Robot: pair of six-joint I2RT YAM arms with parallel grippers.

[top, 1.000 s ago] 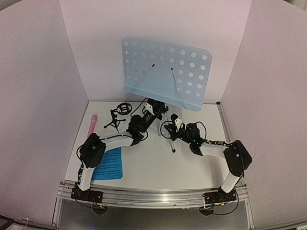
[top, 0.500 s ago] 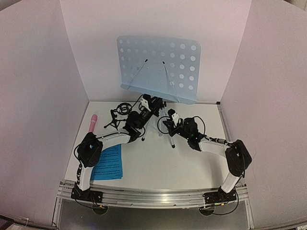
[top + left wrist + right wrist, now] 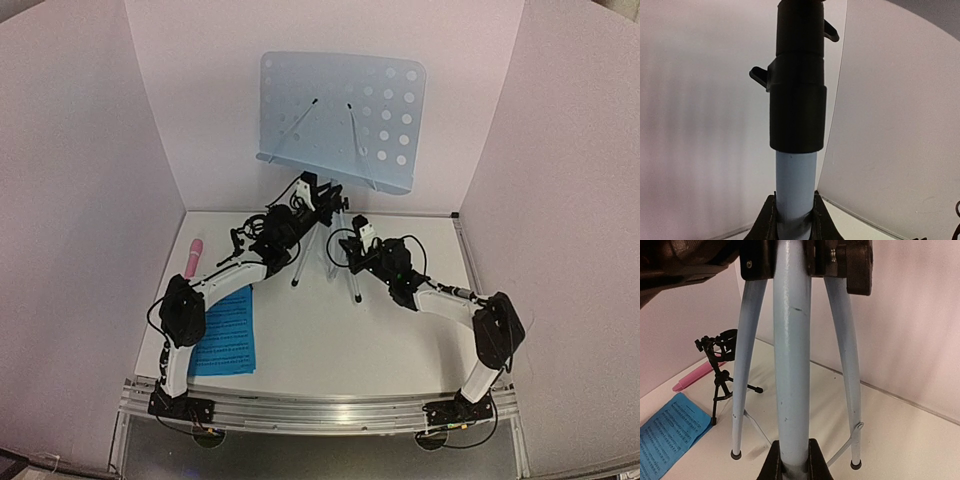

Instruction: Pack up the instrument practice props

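The pale perforated music stand [image 3: 340,115] stands on its pale blue tripod [image 3: 322,250] at the table's back. My left gripper [image 3: 312,197] is shut on the stand's pole [image 3: 796,182] just below a black collar [image 3: 797,100]. My right gripper [image 3: 352,250] is shut on a tripod leg [image 3: 792,365], low down. The small black mic stand [image 3: 250,233] stands left of the tripod and also shows in the right wrist view [image 3: 720,371]. The pink microphone [image 3: 193,256] lies at the left. The blue sheet-music pages [image 3: 228,340] lie near the left arm's base.
White walls enclose the table on the left, back and right [image 3: 570,200]. A metal rail [image 3: 320,410] runs along the near edge. In the right wrist view the pink microphone [image 3: 695,376] and blue pages [image 3: 667,435] lie to the left of the tripod legs.
The music stand has risen and swung from tilted to more upright, its desk moving up and right. Both grippers moved toward the back wall with it, still shut on it.
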